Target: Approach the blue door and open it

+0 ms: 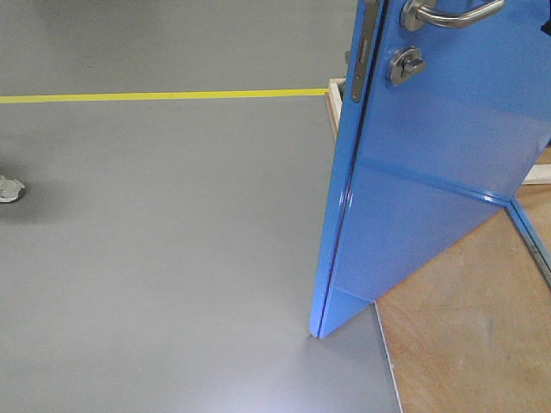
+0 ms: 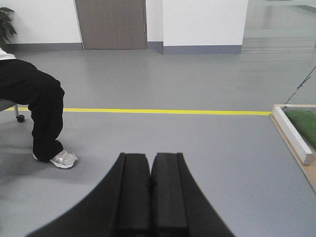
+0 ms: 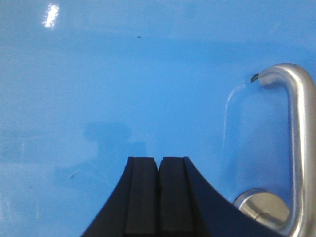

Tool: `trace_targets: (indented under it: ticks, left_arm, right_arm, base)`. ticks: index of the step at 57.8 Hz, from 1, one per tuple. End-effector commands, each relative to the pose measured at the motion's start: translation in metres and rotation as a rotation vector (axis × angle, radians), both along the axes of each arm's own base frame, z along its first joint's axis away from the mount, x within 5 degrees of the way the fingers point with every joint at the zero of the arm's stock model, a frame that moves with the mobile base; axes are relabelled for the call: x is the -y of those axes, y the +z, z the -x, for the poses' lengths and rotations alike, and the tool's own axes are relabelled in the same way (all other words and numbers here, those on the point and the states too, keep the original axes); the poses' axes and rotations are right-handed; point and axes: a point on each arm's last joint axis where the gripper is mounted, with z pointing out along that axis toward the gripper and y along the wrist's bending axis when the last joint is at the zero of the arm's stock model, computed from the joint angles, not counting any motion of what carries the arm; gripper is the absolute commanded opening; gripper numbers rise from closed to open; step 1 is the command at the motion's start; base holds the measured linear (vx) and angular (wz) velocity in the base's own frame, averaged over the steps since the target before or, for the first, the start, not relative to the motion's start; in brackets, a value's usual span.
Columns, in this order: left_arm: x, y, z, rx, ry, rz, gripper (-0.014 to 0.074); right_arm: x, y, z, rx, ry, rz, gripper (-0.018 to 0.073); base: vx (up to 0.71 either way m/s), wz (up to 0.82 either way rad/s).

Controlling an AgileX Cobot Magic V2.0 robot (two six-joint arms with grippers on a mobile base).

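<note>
- The left arm's black fingers (image 2: 145,170) are pressed together with nothing between them, hanging over the bare grey floor (image 2: 207,163) and pointing away from the door.
- Far left in that wrist view, a seated person in black trousers (image 2: 34,98) rests a pale trainer (image 2: 63,159) on the floor. A strip of yellow tape (image 2: 163,111) runs across behind them.
- Right of centre in the front view stands the tall glossy bright-blue door panel (image 1: 430,189). Its free edge, with the metal latch plate (image 1: 362,60), is turned towards the camera.
- The foot of the door stands out over the grey floor, clear of the light wooden base board (image 1: 473,335), so it looks partly open.
- Its curved silver lever handle (image 1: 452,13) and round silver lock (image 1: 406,64) sit at the top of the frame.
- The right arm's black fingers (image 3: 150,170) are also closed tight and hold nothing. They face the blue panel up close, with the lever just to their right and ungripped. Whether the tips touch the panel cannot be told.
- Judging by this, the approach is done and the door is off its latch. What looks left is swinging it wider.
</note>
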Motion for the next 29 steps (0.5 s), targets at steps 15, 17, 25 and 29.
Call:
trace_targets:
  ticks: [15,17,25,29]
  left_arm:
    - [0.001,0.017,0.001,0.120,-0.008,-0.012,0.0073]
    - [0.001,0.017,0.001,0.120,-0.008,-0.012,0.0073]
    - [0.001,0.017,0.001,0.120,-0.008,-0.012,0.0073]
    - [0.001,0.017,0.001,0.120,-0.008,-0.012,0.0073]
  right_arm:
    - [0.005,0.071,-0.003,0.223,-0.037,0.007,0.0011]
    - [0.005,0.075,-0.006,0.237,-0.037,0.009,0.0011]
    - [0.005,0.082,-0.014,0.264,-0.036,0.010,0.0011]
    - [0.003,0.081,-0.017,0.261,-0.031,0.009,0.0011]
  base:
    - [0.00,0.00]
    - [0.00,0.00]
    - [0.00,0.00]
    - [0.00,0.00]
